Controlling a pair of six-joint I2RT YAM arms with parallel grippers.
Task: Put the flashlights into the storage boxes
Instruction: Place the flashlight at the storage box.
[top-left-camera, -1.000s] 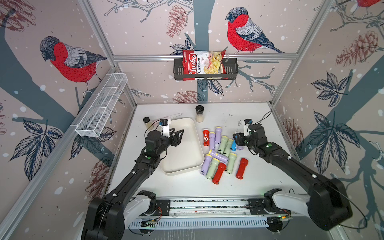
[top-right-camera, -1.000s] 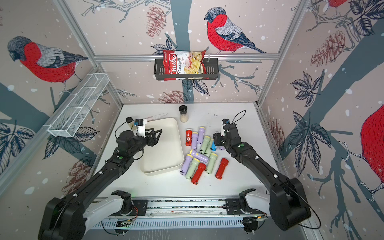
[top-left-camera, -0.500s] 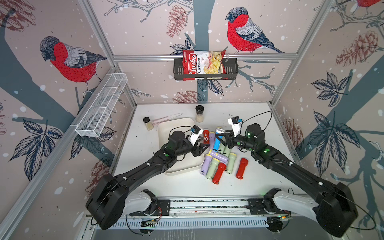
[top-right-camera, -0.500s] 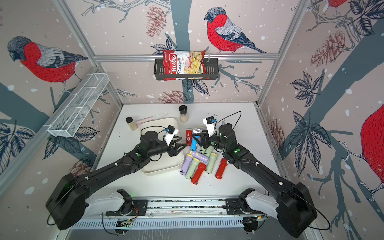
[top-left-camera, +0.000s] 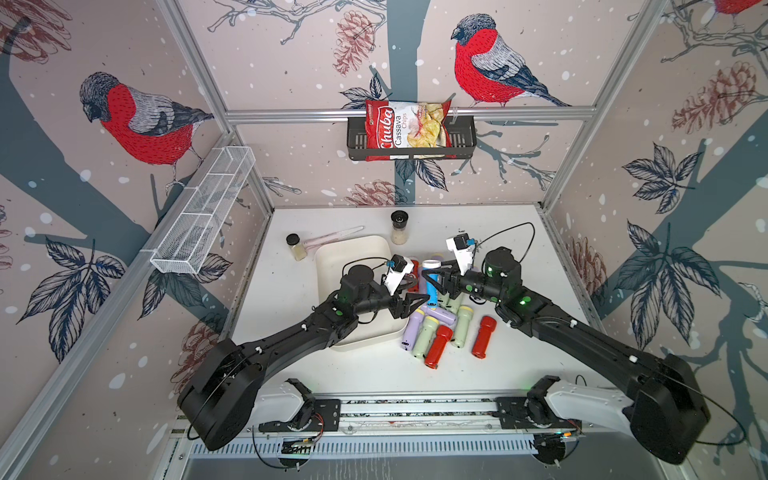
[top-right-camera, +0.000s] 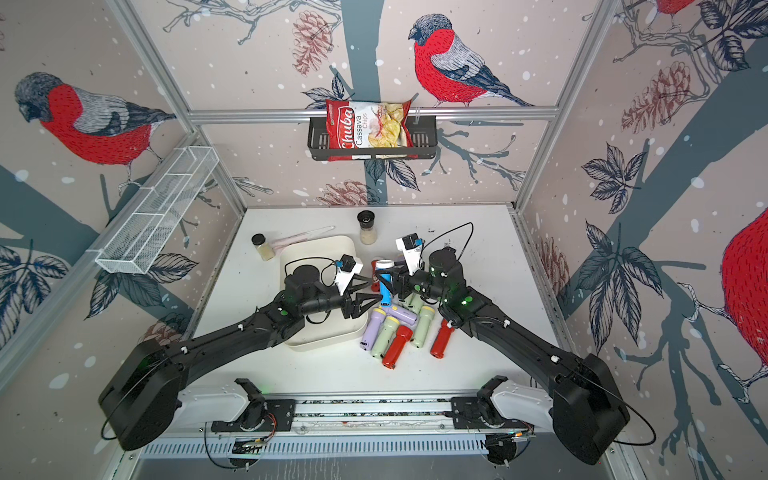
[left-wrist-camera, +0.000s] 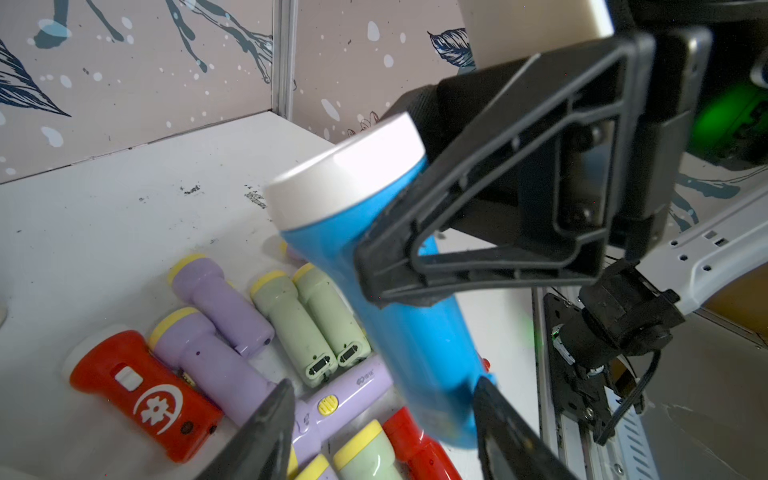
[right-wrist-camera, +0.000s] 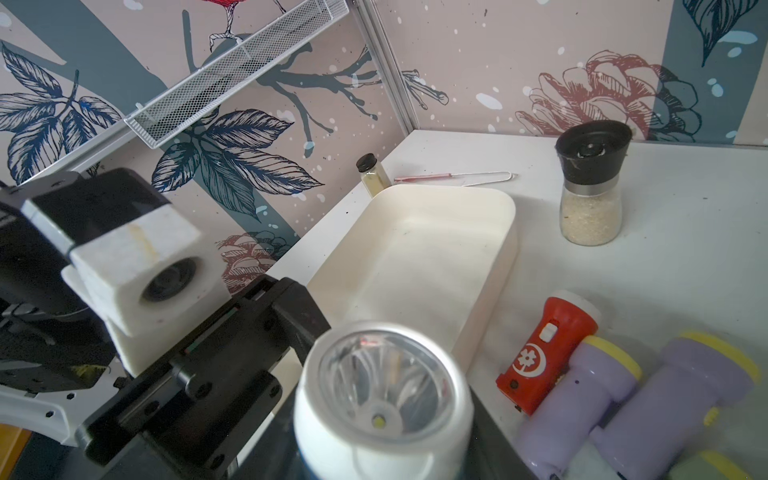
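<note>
The stubby sky-blue plastic flashlight wore a plain white head, while the lilac flashlights and pale green flashlights had yellow heads. The red flashlight bore a white switch and a white flower-and-crescent emblem, and the shallow rectangular plastic tray was plain cream-white. The wall panels were dusty pink, printed with red-breasted grey birds, slate-blue branches, dark leaves, reddish pine cones and white flecks.
</note>
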